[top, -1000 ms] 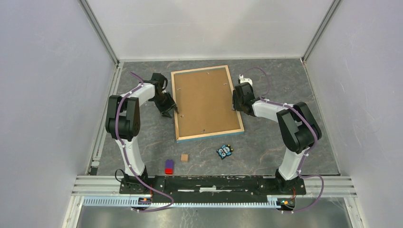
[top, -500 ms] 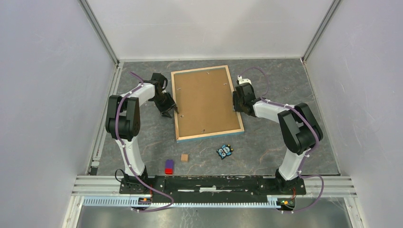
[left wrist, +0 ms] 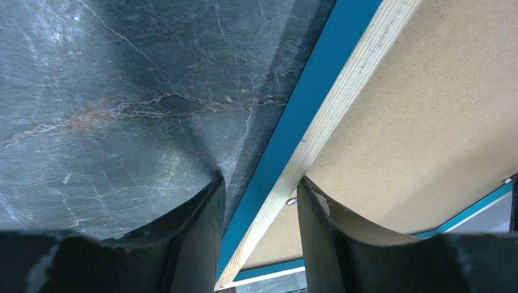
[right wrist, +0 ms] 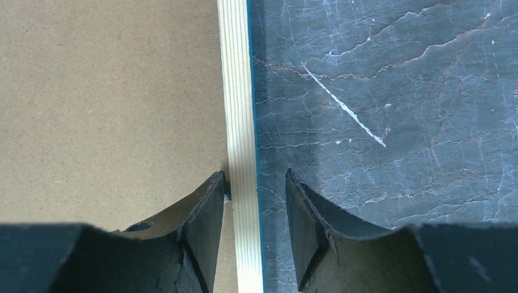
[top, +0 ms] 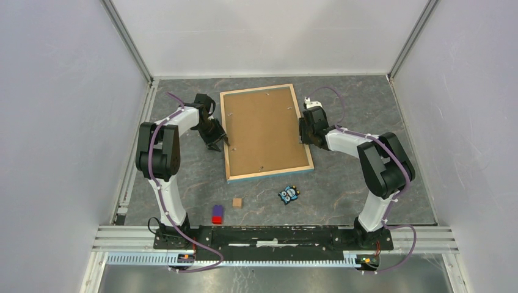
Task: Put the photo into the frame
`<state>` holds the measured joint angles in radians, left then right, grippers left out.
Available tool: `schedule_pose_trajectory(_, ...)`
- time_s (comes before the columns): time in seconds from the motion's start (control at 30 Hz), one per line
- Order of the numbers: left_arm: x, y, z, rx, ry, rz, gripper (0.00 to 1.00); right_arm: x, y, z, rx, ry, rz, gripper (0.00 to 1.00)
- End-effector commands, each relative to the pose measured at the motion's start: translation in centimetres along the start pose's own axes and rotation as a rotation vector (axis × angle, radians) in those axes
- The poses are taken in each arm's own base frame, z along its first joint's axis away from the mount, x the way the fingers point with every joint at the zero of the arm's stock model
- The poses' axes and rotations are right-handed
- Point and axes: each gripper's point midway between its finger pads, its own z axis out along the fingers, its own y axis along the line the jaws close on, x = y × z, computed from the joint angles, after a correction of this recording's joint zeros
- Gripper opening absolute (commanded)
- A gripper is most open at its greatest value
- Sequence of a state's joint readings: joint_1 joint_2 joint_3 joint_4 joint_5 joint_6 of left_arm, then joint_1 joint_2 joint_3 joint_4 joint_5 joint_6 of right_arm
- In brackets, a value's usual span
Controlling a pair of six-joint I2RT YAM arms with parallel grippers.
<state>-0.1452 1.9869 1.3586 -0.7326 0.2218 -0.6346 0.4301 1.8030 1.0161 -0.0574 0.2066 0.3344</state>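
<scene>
The frame [top: 269, 173] lies face down on the dark table, its light wood rim [left wrist: 342, 91] up and its blue edge showing. A brown backing board [top: 264, 128] fills it. The photo is hidden. My left gripper [top: 220, 141] stands astride the frame's left rim [left wrist: 260, 178], open; the inner finger touches the wood and bare table shows beside the outer one. Over at the right rim [right wrist: 235, 91], my right gripper [top: 303, 131] also straddles the wood [right wrist: 254, 173]. It is open, with a strip of table visible between the rim and the outer finger [right wrist: 305, 213].
A blue owl toy [top: 289, 194], a small wooden cube [top: 237, 202] and a red and purple block [top: 217, 214] lie near the front, between the frame and the arm bases. White walls close in the table on three sides.
The right gripper's jaws have narrowed a little around the right rim, and that wrist shifted slightly. The left arm and the frame have not moved.
</scene>
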Motion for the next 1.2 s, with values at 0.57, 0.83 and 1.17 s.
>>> schedule_pose_trajectory(0.57, 0.0, 2.1, 2.0, -0.076, 0.01, 0.031, 0.52, 2.7, -0.4, -0.7, -0.012, 0.081, -0.035, 0.28)
schedule_pose_trajectory(0.83, -0.3, 1.1, 1.6, -0.031, 0.014, 0.075, 0.57, 2.0, 0.1, -1.1, -0.043, 0.049, -0.032, 0.18)
schedule_pose_trajectory(1.17, -2.0, 3.0, 0.9, -0.181, -0.059, 0.23, 0.37, -0.7, -0.1, -3.6, -0.075, -0.081, -0.059, 0.61)
